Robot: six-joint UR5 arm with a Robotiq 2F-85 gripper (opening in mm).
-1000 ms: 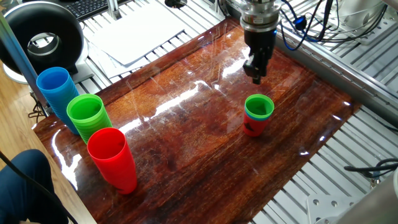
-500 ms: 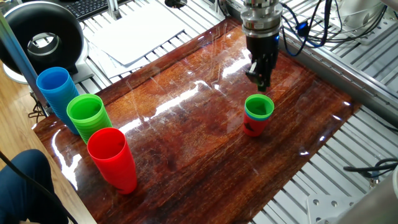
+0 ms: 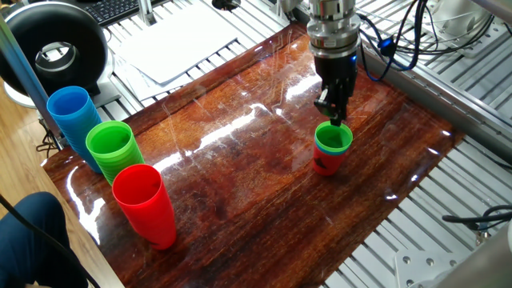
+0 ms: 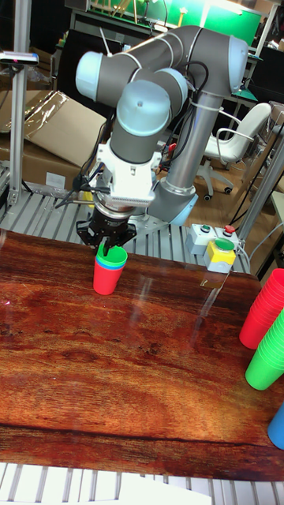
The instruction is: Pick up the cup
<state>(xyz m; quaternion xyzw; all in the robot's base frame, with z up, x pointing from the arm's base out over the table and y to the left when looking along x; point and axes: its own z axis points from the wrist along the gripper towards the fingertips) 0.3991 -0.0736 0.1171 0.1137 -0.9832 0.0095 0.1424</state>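
Bright-green cup (image 3: pixel 334 137) nested atop seemingly blue and red cups.

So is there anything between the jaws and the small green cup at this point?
Nothing visible. The gripper hangs directly over the green cup, its tips at the rim, and no other object lies between them. The cup sits nested atop a blue and a red cup. The other tumbler stacks stand far off at the table's opposite end.

Glossy dark wooden table (image 3: pixel 240 172), bearing blue tumbler (image 3: pixel 74 120), green tumbler stack (image 3: pixel 116 152), red tumbler (image 3: pixel 144 204), nested small-cup stack (image 3: pixel 331 149).
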